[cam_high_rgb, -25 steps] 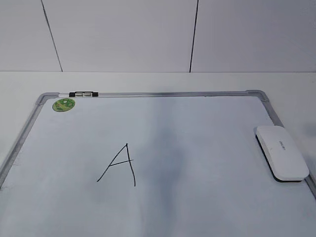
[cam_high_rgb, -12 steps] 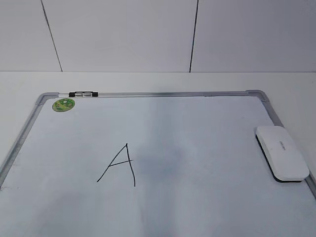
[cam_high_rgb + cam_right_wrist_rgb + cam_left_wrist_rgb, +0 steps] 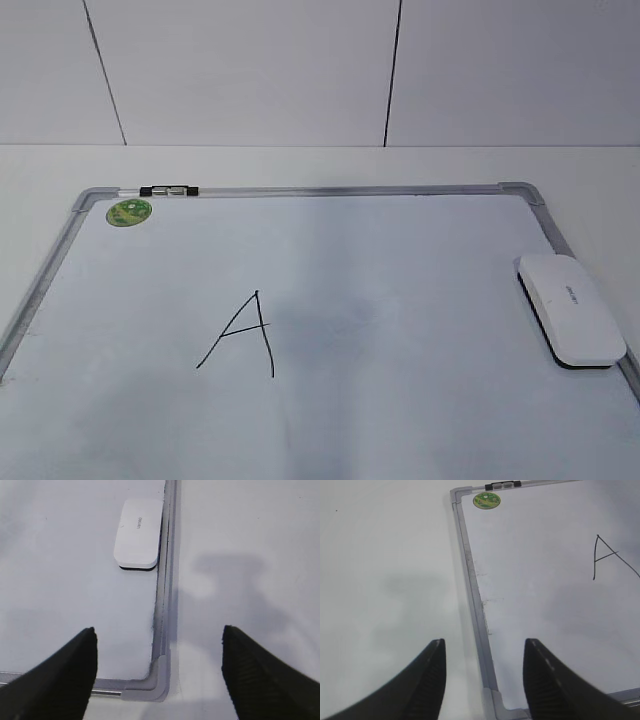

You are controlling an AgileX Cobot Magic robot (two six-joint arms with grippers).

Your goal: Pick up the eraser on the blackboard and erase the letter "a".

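Note:
The eraser (image 3: 570,310), a flat white block, lies on the right edge of the whiteboard (image 3: 400,250); it also shows in the right wrist view (image 3: 138,534) against the grey frame. The board carries an angular capital "A" (image 3: 243,335), also in the left wrist view (image 3: 612,557). No lowercase "a" shows on it. My left gripper (image 3: 484,680) is open and empty above the board's near left corner. My right gripper (image 3: 158,670) is open and empty above the near right corner, well short of the eraser. Neither gripper shows in the exterior view.
A round green sticker (image 3: 129,211) sits in the board's far left corner, next to a small black clip (image 3: 170,190) on the top frame. White table surrounds the board (image 3: 250,555). A white panelled wall (image 3: 300,70) stands behind.
A soft shadow that lay across the middle of the board has shifted slightly. The eraser and the capital "A" stay where they were.

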